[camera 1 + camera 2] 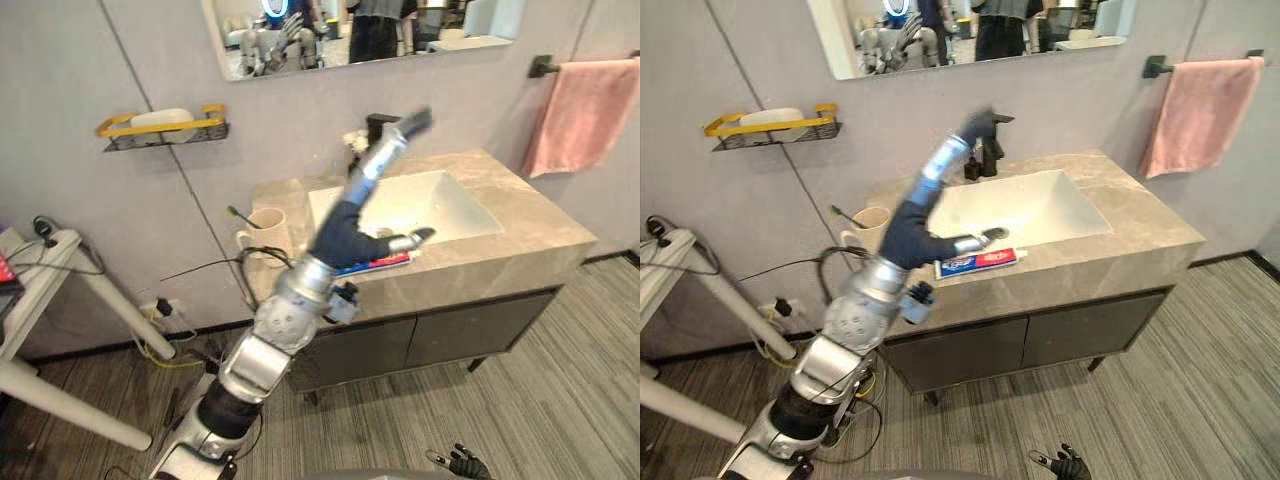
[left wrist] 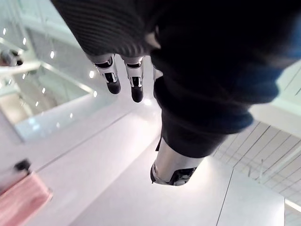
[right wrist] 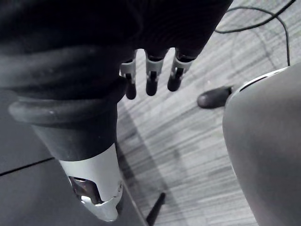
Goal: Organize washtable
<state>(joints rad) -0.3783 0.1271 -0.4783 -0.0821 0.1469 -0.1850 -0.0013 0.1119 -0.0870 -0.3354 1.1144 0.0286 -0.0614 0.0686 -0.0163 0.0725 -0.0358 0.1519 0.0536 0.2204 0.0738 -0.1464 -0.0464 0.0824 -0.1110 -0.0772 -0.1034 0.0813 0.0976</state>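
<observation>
While the left hand is reaching up over the washtable, the toothpaste tube is lying flat on the counter's front strip.

Its fingers are stretching straight up toward the black faucet and its thumb is sticking out sideways just above the tube, so the hand is spread wide and gripping nothing. The tube is sitting just in front of the white sink basin. 1 beige cup is standing at the counter's left end with a green toothbrush leaning in it. 1 yellow wall rack is carrying a white item, and 1 pink towel is hanging from a bar at the right. Down near the wood-grain floor, the right hand is hanging with relaxed, uncurled fingers, carrying nothing.
</observation>
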